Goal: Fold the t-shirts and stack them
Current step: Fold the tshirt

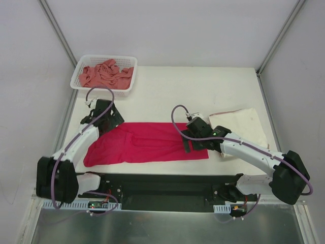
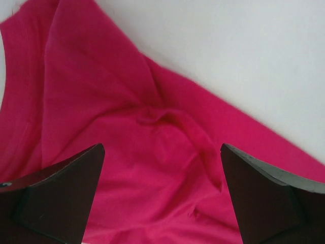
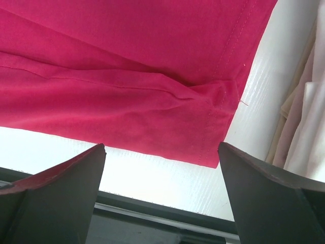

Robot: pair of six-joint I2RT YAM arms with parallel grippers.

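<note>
The magenta-red t-shirt [image 1: 147, 142] lies spread out lengthwise across the middle of the table. My left gripper [image 1: 112, 120] hovers open over its rumpled left end [image 2: 152, 152], nothing between the fingers [image 2: 66, 193]. Over the shirt's right hem corner [image 3: 213, 117], near the table's front edge, my right gripper [image 1: 188, 145] is also open and empty. The cream-white t-shirt [image 1: 244, 124] lies folded at the right, its edge showing in the right wrist view [image 3: 310, 117]. The salmon-pink t-shirt [image 1: 104, 73] is crumpled in the basket.
The white mesh basket [image 1: 76, 83] stands at the back left corner of the table. A black strip [image 1: 167, 183] runs along the table's front edge, just below the red shirt. White enclosure walls stand on the left, right and back.
</note>
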